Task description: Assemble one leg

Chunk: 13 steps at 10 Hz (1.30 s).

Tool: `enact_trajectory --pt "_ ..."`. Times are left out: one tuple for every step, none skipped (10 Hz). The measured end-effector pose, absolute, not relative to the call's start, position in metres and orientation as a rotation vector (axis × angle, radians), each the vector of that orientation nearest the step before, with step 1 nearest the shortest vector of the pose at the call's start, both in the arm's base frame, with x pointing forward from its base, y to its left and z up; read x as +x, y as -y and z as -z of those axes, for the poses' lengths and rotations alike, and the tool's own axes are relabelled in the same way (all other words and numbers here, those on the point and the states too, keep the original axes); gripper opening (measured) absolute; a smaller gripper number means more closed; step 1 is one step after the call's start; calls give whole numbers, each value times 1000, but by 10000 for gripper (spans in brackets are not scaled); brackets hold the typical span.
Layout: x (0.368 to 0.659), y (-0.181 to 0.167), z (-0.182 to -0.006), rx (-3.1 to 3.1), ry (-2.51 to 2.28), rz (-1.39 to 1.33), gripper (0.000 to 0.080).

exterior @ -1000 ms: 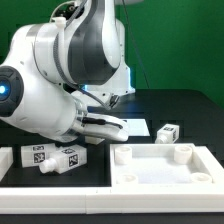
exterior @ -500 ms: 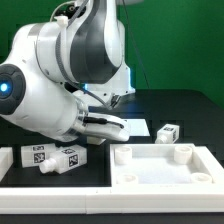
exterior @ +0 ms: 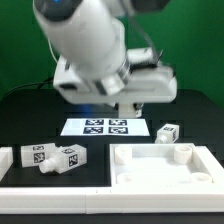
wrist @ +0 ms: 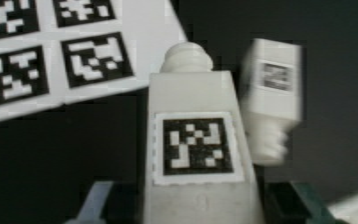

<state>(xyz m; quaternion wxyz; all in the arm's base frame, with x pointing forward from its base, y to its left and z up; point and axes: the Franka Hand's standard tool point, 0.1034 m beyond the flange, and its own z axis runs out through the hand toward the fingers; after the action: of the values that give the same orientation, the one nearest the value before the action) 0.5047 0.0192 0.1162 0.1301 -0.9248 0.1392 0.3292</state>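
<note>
Beside marker board (wrist: 51,50): second leg (wrist: 270,95) (tagged), nearby.

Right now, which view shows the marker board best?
The exterior view: nearly all of the marker board shows, lying flat, tags readable. The wrist view catches only part of it, cut by the frame edge and a leg.

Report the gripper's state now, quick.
Gripper: closed on the leg, which stands between its fingers in the wrist view.
</note>
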Motion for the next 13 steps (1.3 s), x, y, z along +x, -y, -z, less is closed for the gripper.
enact_trajectory --pt "511 -19 -114 -2731 -420 -850 285" --pt "509 -19 -114 -2756 -429 -787 285" --pt "515 -19 -115 -2796 -441 -673 285" --pt "518 -20 -117 -2832 -440 -571 285" --pt "529 -21 -124 -2881 -366 -493 285" --pt "562 -21 -142 -2950 -234 -310 285" --pt "584 -26 -153 -2972 -195 -189 285" --pt "603 -36 -164 -2977 -209 -26 285" --pt "610 -46 -168 -2959 -270 139 285" --pt "604 -43 -163 -2967 -255 234 285" --pt "606 -42 -162 -2967 -263 307 285" --pt "611 -43 -162 -2961 -259 466 285" --pt "607 -54 -152 -2973 -168 642 285"
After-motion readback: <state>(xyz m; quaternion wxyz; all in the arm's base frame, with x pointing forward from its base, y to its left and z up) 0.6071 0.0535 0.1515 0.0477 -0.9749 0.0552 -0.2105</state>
